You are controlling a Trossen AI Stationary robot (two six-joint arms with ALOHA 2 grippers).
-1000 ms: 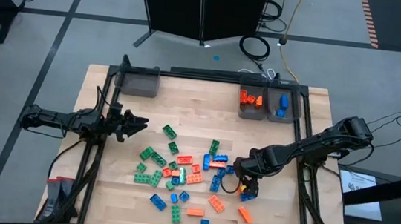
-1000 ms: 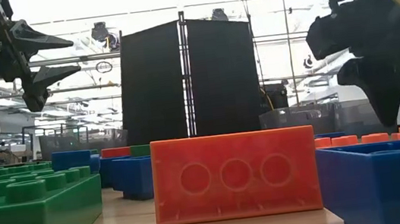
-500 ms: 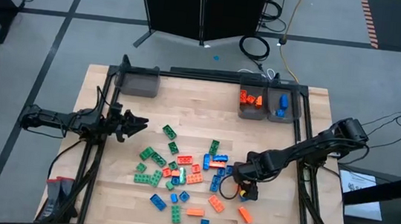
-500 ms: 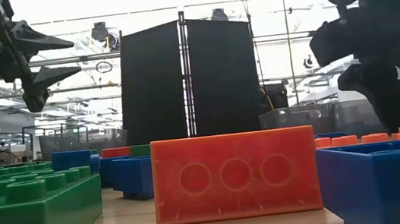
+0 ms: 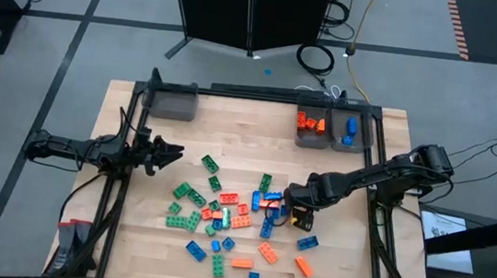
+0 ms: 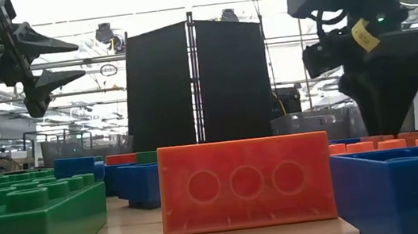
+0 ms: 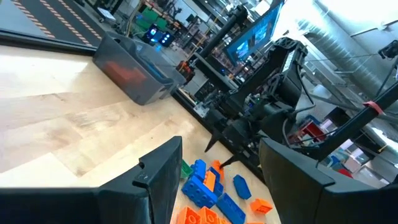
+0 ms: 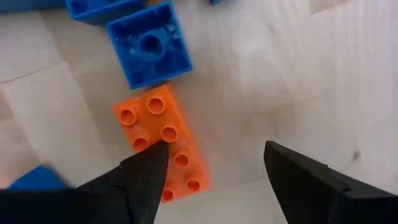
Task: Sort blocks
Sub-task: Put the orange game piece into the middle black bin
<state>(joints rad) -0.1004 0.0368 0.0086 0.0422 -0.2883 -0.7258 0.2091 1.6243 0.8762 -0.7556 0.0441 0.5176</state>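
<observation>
While a few blocks [image 5: 310, 122] are already binned at one o'clock, most remain scattered mid-table; the right gripper [image 5: 299, 220] is held open, empty, over them, left gripper [image 5: 171, 153] parted at nine o'clock.

Three grey rectangular plastic bins [image 5: 169, 105] stand along the worktop's far edge: one near the left corner, two side by side toward the right. Of that pair, the left bin [image 5: 310, 138] holds about three orange bricks and the right bin [image 5: 348, 145] two blue ones. Roughly thirty small studded plastic toy bricks [image 5: 240, 221] lie loose mid-worktop: about a dozen green, some eight orange and about ten blue; overlaps prevent an exact count. Two dark robot arms [image 5: 71, 150] reach in, one over each side edge.
</observation>
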